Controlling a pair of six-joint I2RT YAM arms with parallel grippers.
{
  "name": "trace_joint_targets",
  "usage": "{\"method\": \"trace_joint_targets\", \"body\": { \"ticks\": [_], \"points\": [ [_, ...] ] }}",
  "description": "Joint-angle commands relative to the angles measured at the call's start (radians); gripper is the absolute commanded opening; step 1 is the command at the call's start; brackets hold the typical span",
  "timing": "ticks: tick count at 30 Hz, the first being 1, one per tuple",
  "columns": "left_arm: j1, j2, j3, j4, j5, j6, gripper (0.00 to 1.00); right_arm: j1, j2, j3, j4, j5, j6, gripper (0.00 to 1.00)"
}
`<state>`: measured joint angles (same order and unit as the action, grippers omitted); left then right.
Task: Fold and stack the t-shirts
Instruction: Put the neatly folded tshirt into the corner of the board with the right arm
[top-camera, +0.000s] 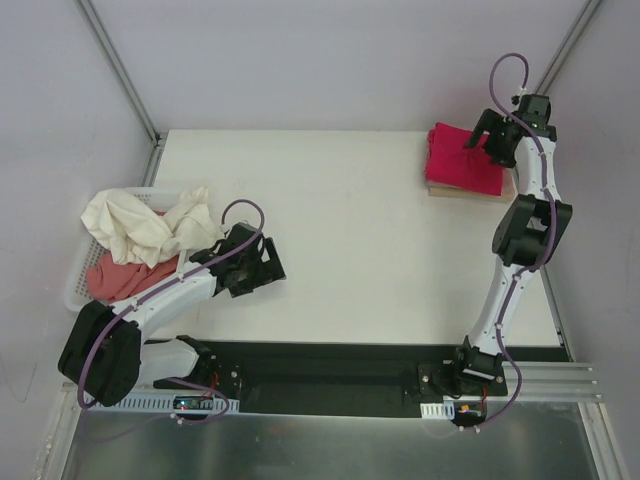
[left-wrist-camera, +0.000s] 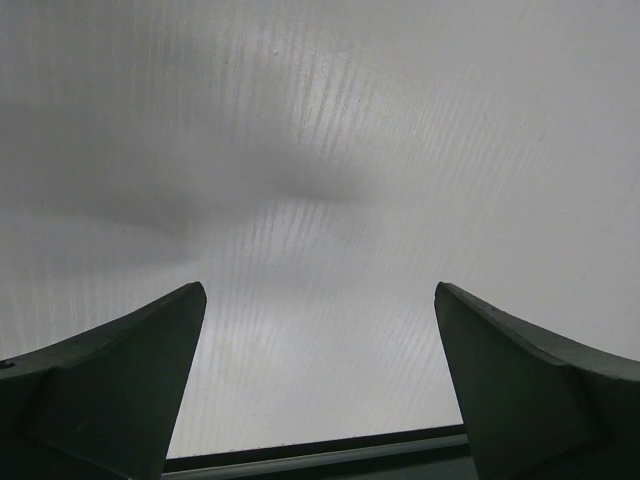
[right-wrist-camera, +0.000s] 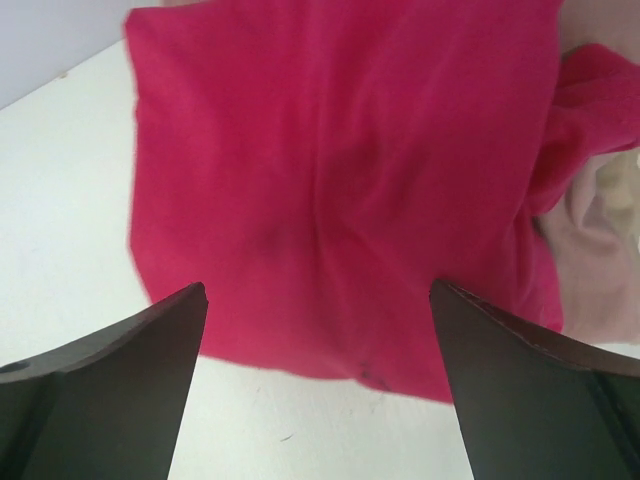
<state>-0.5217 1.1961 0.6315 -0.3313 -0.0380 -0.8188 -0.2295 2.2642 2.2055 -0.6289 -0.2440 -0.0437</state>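
A folded crimson-red t-shirt (top-camera: 462, 160) lies on top of a tan folded shirt (top-camera: 468, 193) at the table's far right. My right gripper (top-camera: 483, 140) hovers over the red shirt's right part, open and empty. In the right wrist view the red shirt (right-wrist-camera: 340, 170) fills the space between the spread fingers of the gripper (right-wrist-camera: 318, 290), with pale pink and cream fabric (right-wrist-camera: 600, 225) showing at its right edge. Crumpled cream shirts (top-camera: 150, 225) and a salmon-pink shirt (top-camera: 115, 275) lie in the basket at left. My left gripper (top-camera: 262, 268) is open and empty over bare table (left-wrist-camera: 330, 180).
The white lattice basket (top-camera: 75, 285) stands at the table's left edge, just left of my left arm. White walls and metal frame posts (top-camera: 120, 70) close in the back. A black strip (top-camera: 330, 365) runs along the near edge between the arm bases.
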Motion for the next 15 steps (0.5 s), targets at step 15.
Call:
{"method": "trace_joint_targets", "body": {
  "ticks": [15],
  "points": [
    [0.008,0.023,0.033,-0.023,-0.003,-0.014,0.99,-0.06,0.241,0.174,0.182,0.085,-0.055,0.97]
  ]
}}
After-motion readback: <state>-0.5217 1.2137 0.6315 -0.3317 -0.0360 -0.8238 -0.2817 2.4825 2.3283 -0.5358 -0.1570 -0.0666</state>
